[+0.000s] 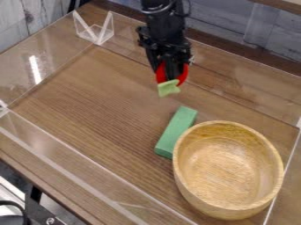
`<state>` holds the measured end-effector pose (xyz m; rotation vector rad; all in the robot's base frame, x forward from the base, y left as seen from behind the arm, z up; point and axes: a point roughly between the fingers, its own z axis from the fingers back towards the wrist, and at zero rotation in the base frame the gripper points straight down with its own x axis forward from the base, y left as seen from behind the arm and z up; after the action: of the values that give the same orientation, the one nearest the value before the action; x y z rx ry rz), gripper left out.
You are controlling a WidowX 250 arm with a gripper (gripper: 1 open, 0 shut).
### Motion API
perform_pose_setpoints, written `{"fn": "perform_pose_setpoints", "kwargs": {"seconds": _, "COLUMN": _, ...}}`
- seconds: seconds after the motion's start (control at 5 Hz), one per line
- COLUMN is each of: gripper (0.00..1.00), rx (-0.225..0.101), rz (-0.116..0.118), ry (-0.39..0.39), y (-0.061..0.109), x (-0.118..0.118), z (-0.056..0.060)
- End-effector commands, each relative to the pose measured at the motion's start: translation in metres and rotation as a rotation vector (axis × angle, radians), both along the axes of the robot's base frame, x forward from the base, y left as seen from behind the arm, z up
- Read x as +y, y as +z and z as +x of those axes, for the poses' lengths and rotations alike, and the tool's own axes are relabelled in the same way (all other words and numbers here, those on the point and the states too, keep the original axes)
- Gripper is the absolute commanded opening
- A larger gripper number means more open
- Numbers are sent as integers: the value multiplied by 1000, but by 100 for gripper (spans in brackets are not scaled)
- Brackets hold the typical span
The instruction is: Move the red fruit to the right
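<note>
Small glossy red fruit [172, 70] with pale green leafy cap. Black gripper [171, 68]. Solid green rectangular block [177, 132]. Light tan wooden bowl [231, 199], faint grain. Brown wood-grain table [94, 97]. Clear transparent walls [47, 48].
</note>
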<state>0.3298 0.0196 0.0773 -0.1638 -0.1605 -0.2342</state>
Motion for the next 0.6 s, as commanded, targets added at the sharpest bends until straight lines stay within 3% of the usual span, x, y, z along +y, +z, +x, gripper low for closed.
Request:
{"fn": "perform_pose_setpoints", "kwargs": {"seconds": 0.0, "gripper": 0, "rx": -35, "rz": 8, "ry": -29, "y": 6, "x": -7, "z": 3}}
{"fn": "perform_pose_setpoints", "kwargs": {"seconds": 0.4, "gripper": 0, "rx": -29, "rz": 12, "ry": -24, "y": 2, "x": -1, "z": 5}}
